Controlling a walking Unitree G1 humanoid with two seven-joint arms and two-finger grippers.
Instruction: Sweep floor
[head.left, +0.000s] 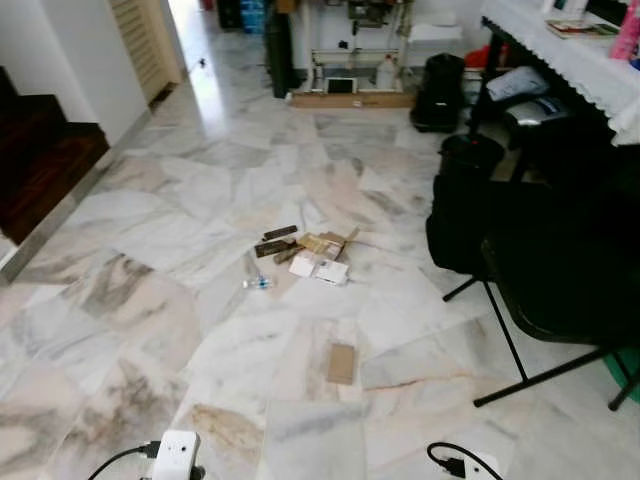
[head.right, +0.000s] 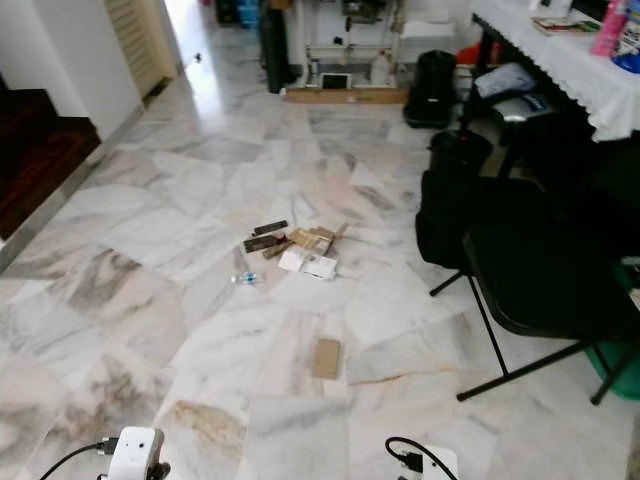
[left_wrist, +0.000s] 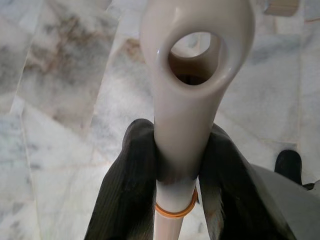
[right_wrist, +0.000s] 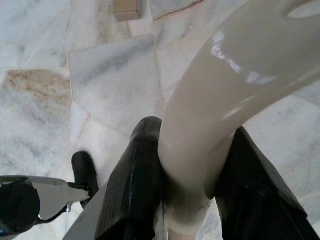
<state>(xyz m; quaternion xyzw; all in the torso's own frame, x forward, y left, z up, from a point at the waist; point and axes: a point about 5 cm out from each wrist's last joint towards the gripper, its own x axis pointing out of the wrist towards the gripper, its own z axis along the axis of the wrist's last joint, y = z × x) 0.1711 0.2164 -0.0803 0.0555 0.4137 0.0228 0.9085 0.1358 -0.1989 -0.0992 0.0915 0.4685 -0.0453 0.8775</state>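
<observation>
Nearest the robot, each tool is clamped on a cream plastic handle, probably one for a broom and one for a dustpan, though the working ends are out of sight. The left tool (left_wrist: 175, 170) has its two black fingers (left_wrist: 125, 185) closed tight on a handle with a hanging hole (left_wrist: 187, 90), just above an orange ring (left_wrist: 175, 210); gripping near the top would give reach to the floor. The right tool (right_wrist: 187, 185) is likewise closed around a curved glossy handle (right_wrist: 225, 100). Ahead on the marble floor (head.left: 150, 300) lies a flat piece of cardboard (head.left: 341, 363), alone. Further on sits the litter to be swept: a loose cluster of cardboard scraps, dark strips and white paper (head.left: 305, 252). To the right stands a black folding chair (head.left: 560, 290), close enough to snag a sweep, and beyond it the cloth-covered worktop (head.left: 560, 50).
</observation>
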